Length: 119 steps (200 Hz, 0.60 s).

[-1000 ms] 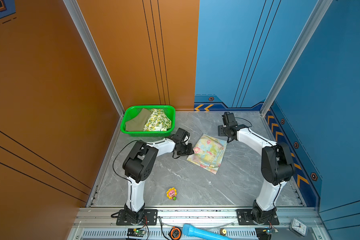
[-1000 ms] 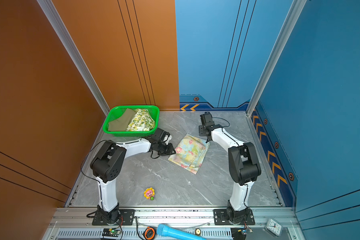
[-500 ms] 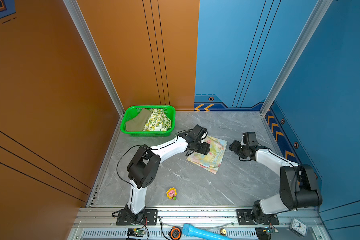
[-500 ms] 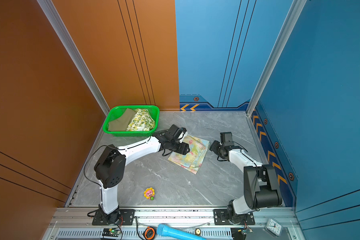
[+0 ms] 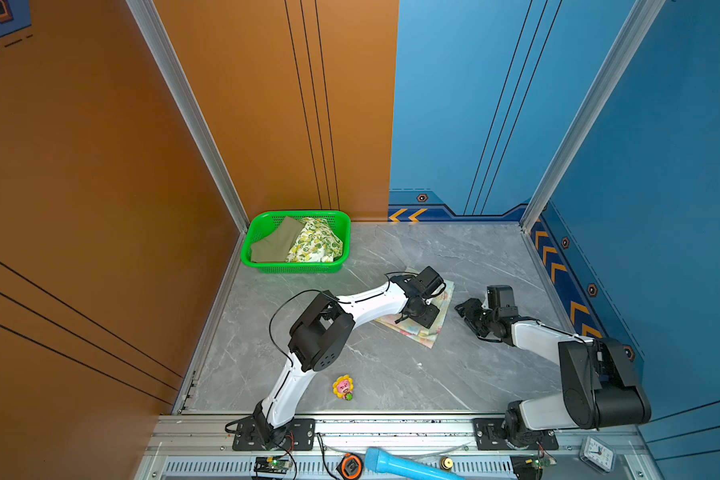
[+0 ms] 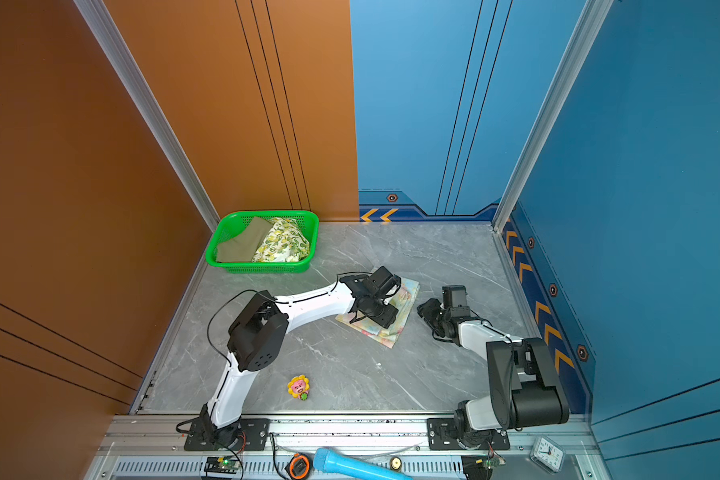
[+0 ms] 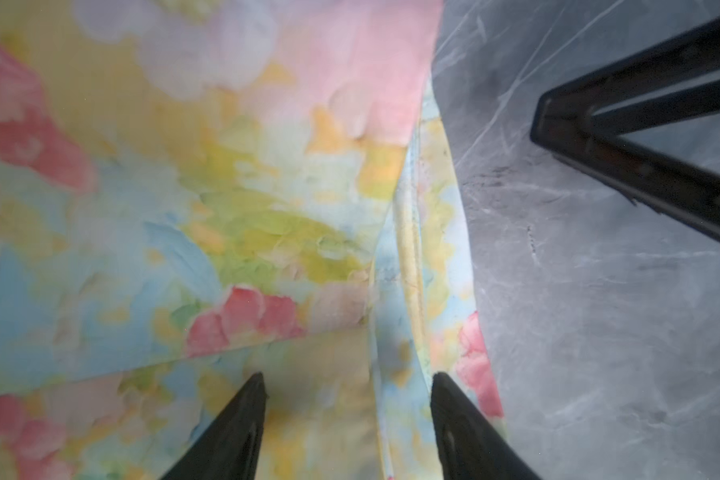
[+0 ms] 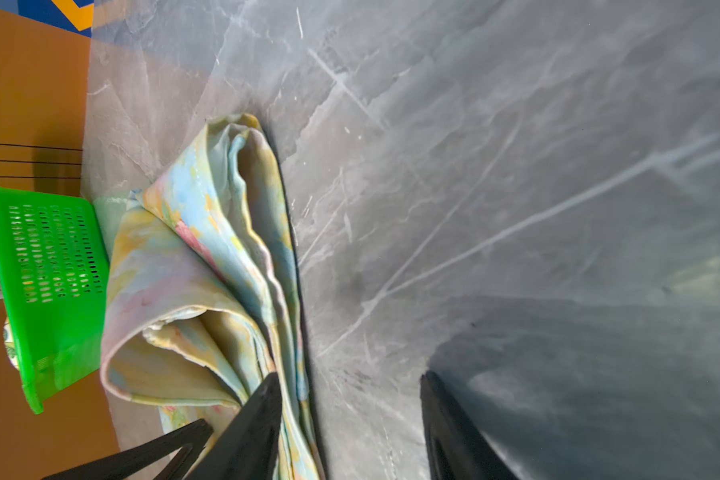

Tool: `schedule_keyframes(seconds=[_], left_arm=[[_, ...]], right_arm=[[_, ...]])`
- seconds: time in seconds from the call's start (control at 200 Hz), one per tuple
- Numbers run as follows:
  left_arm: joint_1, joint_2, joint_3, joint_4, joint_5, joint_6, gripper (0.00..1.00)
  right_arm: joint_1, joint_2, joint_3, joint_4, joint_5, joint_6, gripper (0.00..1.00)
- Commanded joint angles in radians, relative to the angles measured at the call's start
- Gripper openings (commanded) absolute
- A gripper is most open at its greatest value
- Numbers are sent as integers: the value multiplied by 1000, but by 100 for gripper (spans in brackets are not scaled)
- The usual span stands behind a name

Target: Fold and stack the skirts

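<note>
1. Standing apart over the floral skirt (image 7: 184, 187), the left jaws are open and pinch nothing. In the left wrist view both dark fingertips (image 7: 246, 424) point down at the cloth near its edge. A narrow yellow ridge of fabric runs toward the gap between them.
2. The right jaws are parted too and hold nothing. In the right wrist view one fingertip (image 8: 262, 415) sits against the skirt's layered edge, and the other is over the bare grey bench (image 8: 474, 166). The skirt's edge and bare bench show in the gap.
3. The two sets of jaws are near each other, and each wrist view catches the other arm's black fingers at its border.
4. The floral skirt (image 5: 416, 332) (image 6: 381, 332) lies folded into a rough rectangle around the middle of the bench (image 5: 391, 374). In both top views the left arm (image 5: 375, 299) reaches over it and hides part of it. The right arm (image 5: 533, 336) ends just beside the skirt's right edge.
5. The green basket (image 5: 296, 268) (image 6: 267, 268) stands in the far left corner of the bench, well apart from the floral skirt. It holds the olive skirt (image 5: 275, 245) on the left and the lemon skirt (image 5: 314, 245) touching it on the right.
6. A small flower toy (image 5: 343, 387) lies near the front edge of the bench, between the two arm bases. On the rail in front lie a blue cylinder (image 5: 404, 467) and a small clock (image 5: 597, 455).
</note>
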State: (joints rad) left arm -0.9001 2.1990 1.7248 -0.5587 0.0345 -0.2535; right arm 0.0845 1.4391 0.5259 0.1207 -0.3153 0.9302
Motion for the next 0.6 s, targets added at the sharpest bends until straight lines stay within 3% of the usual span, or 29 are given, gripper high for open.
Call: schedule_keyframes(seconds=[0.0, 0.21, 0.441, 0.591], left_arm=[[-18, 37, 50, -57, -63, 22, 63], [-32, 90, 92, -73, -82, 21, 55], [-30, 117, 122, -78, -80, 14, 17], [-30, 116, 134, -81, -79, 12, 4]], right_arm=[[11, 4, -34, 63, -24, 57, 53], [32, 10, -66, 101, -18, 84, 49], [61, 28, -76, 136, -4, 88, 42], [68, 53, -71, 150, 8, 79, 36]])
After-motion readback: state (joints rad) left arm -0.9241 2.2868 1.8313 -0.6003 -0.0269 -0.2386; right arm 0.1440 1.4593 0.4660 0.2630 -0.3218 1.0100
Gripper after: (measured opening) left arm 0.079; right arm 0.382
